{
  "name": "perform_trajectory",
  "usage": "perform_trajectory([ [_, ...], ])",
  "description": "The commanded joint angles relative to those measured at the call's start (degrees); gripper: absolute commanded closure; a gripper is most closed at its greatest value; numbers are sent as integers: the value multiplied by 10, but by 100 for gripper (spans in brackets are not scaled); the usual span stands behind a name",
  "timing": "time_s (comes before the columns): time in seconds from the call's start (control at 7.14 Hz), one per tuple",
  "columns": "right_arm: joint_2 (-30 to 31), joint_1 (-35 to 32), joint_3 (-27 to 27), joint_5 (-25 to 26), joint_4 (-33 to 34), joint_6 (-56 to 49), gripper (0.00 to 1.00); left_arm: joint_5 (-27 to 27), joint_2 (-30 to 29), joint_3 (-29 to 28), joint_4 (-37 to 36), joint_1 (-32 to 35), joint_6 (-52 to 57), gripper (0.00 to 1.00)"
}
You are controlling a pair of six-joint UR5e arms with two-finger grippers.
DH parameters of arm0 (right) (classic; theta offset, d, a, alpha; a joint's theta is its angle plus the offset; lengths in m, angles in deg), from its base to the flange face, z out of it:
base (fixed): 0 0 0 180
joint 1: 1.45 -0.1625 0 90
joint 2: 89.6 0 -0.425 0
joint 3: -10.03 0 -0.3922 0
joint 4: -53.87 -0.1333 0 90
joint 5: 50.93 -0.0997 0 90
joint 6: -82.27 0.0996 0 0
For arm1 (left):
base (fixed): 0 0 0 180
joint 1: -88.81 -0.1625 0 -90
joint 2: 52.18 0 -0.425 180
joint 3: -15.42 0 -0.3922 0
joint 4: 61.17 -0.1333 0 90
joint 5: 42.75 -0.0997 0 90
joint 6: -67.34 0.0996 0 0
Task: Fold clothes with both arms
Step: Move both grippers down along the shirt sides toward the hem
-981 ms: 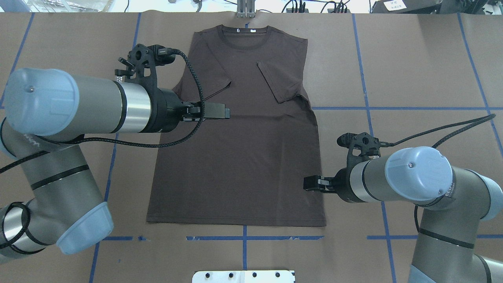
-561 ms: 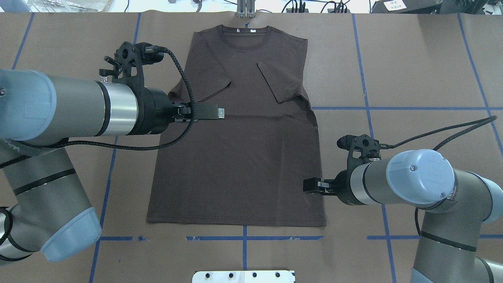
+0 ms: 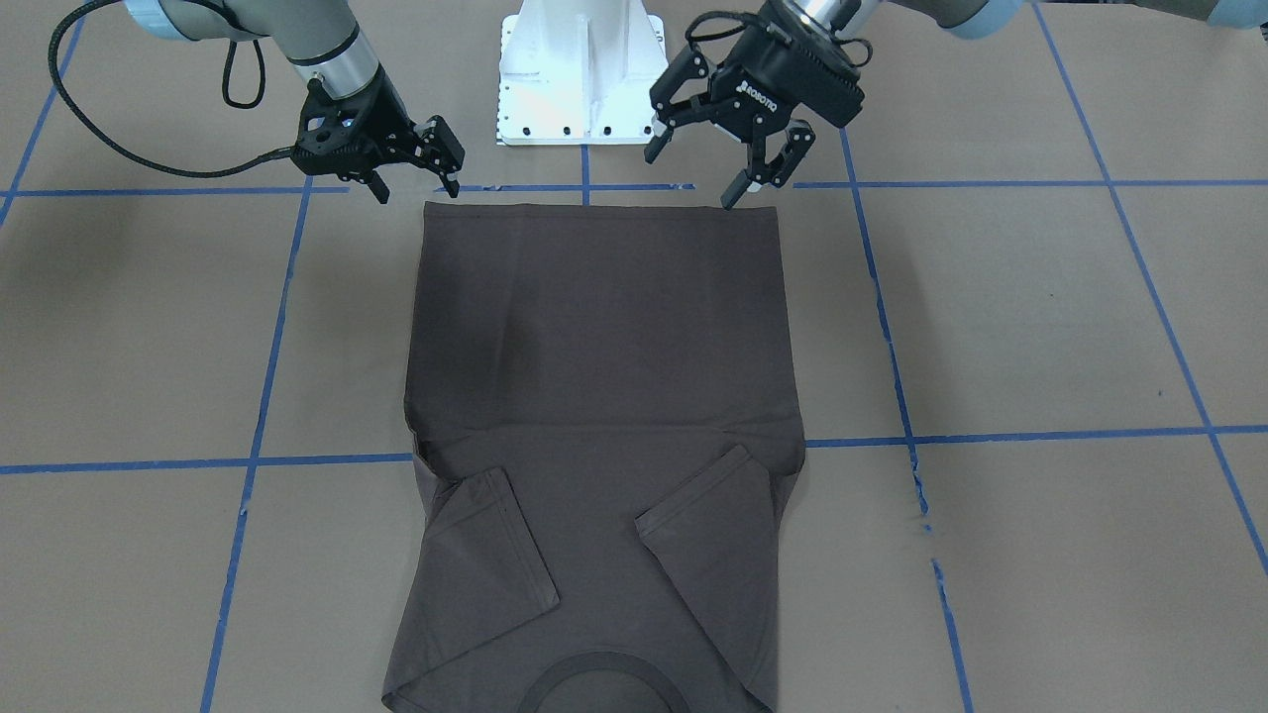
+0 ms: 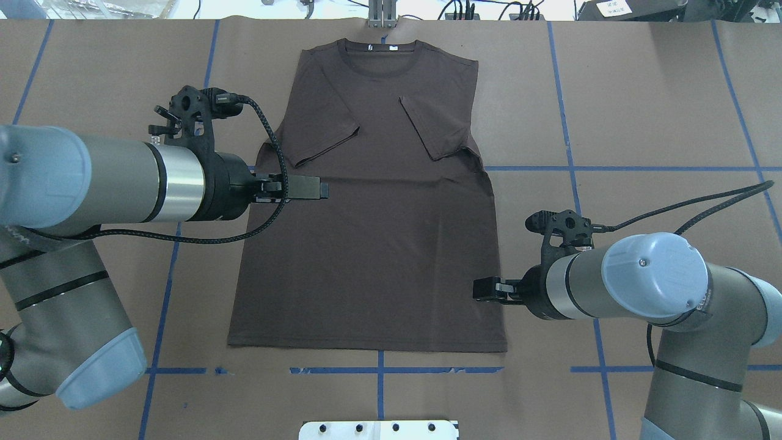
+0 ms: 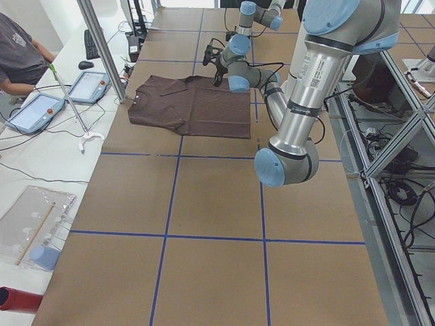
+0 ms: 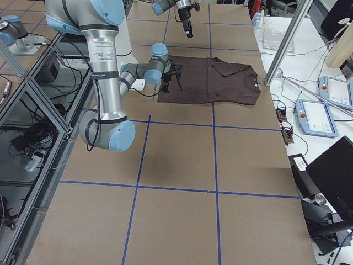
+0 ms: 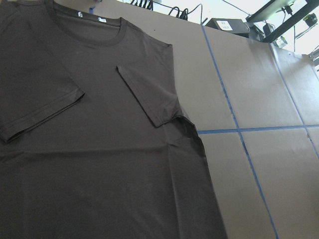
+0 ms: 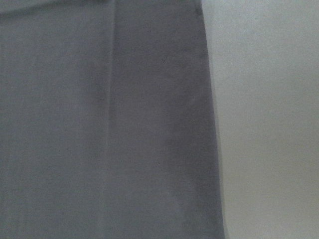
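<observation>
Brown paper-covered table (image 4: 641, 91) carries the T-shirt (image 4: 379, 256) lengthwise, collar (image 4: 382, 68) far, hem (image 4: 366, 347) near, the empty, spread-fingered right gripper (image 3: 418, 186) nearer that hem than the equally spread, empty left gripper (image 3: 698, 173).

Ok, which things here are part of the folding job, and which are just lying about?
Job: T-shirt, left gripper, right gripper, both open, holding nothing.
Lying about: touch panels, keyboard, mouse, clear plastic bag, all on the side bench.

"ROBOTIQ" on left hand (image 3: 691, 178)
</observation>
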Motion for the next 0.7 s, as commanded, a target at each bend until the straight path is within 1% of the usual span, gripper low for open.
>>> perform_trajectory([
  [0.0, 0, 9, 0, 3, 0, 2, 0, 1, 4, -49, -6, -17, 0, 0],
  [0.14, 0, 21, 2, 16, 0, 17, 0, 3, 5, -69, -9, -35, 0, 0],
  [0.28, -1, 44, 11, 42, -1, 41, 0, 6, 5, -91, -10, -35, 0, 0],
  [0.42, 0, 53, 24, 56, -4, 46, 0, 7, 5, -111, -11, -34, 1, 0],
  [0.56, 2, 58, 33, 62, -4, 63, 0, 8, 27, -104, -9, -35, 1, 0],
])
